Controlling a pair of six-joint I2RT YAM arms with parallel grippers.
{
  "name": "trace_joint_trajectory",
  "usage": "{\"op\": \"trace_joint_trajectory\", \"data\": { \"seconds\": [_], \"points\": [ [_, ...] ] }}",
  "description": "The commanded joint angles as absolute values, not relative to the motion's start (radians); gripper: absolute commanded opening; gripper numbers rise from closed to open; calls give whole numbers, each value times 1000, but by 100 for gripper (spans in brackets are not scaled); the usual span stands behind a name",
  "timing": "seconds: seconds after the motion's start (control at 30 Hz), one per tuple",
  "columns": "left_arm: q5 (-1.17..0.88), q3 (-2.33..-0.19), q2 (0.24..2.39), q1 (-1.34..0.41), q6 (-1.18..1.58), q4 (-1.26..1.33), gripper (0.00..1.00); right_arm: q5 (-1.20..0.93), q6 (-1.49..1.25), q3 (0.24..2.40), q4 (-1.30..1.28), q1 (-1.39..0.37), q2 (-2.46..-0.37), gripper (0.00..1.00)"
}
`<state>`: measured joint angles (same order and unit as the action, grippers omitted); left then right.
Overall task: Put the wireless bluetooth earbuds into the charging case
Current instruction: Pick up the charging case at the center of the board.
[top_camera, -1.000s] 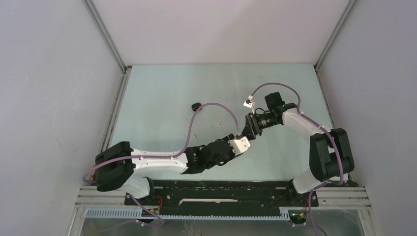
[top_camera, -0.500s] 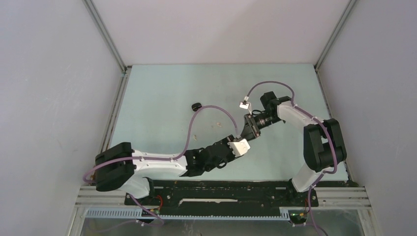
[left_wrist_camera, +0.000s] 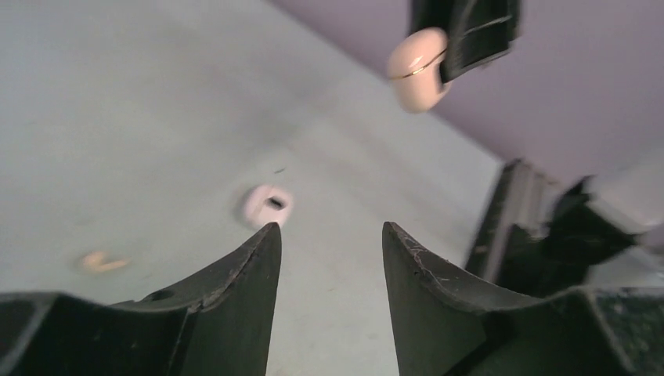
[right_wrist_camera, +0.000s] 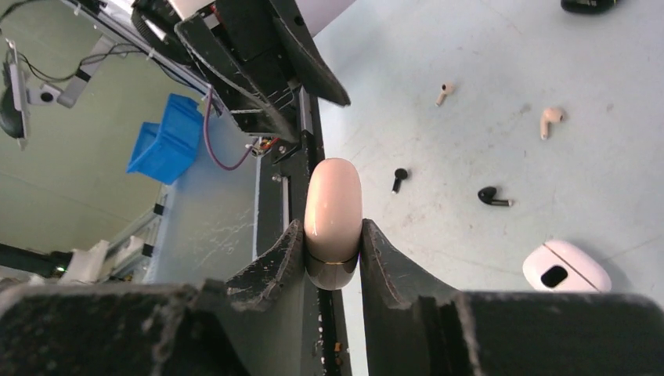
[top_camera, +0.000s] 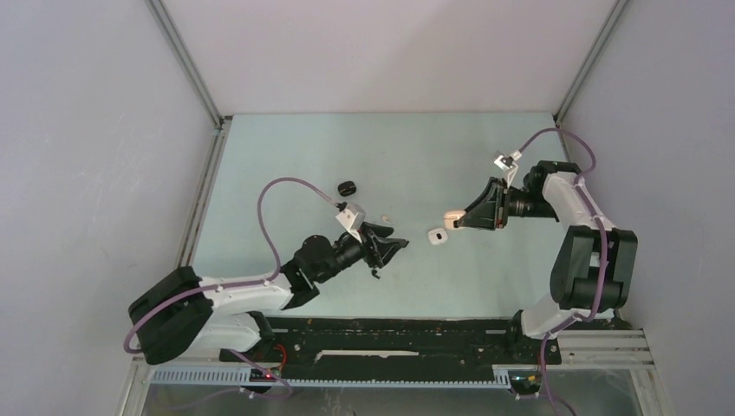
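Observation:
My right gripper is shut on a beige pebble-like charging case, closed and held on edge above the table; from above the case shows at the right gripper. A white case lies closed on the table, just ahead of my open, empty left gripper, also seen from above as the white case and left gripper. Two black earbuds and two pale earbuds lie loose on the table.
A black case lies at the back left of the work area. Grey walls close in the table on three sides. A black rail runs along the near edge by the arm bases.
The two grippers, which met at mid-table, have drawn apart. The right one moved right with the beige case in its grip. The left one swung back left and opened wider.

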<state>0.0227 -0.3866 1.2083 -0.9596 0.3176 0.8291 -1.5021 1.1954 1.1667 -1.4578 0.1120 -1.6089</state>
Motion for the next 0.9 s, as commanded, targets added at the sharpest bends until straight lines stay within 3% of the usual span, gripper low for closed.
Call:
{"op": "trace_joint_trajectory", "data": {
  "seconds": [0.0,0.23,0.87],
  "points": [
    [-282,-426,1316,-934,594,1212,57,-1653,1395,1159,-1607,100,-1503,10],
    [-437,-561,1639,-917,855,1590,54,-1669,1395,1143,-1604,97,-1451,13],
    [-407,-675,1733,-925,813,1492,49,-1658,1385,1137,-1602,25,-1451,16]
  ]
}}
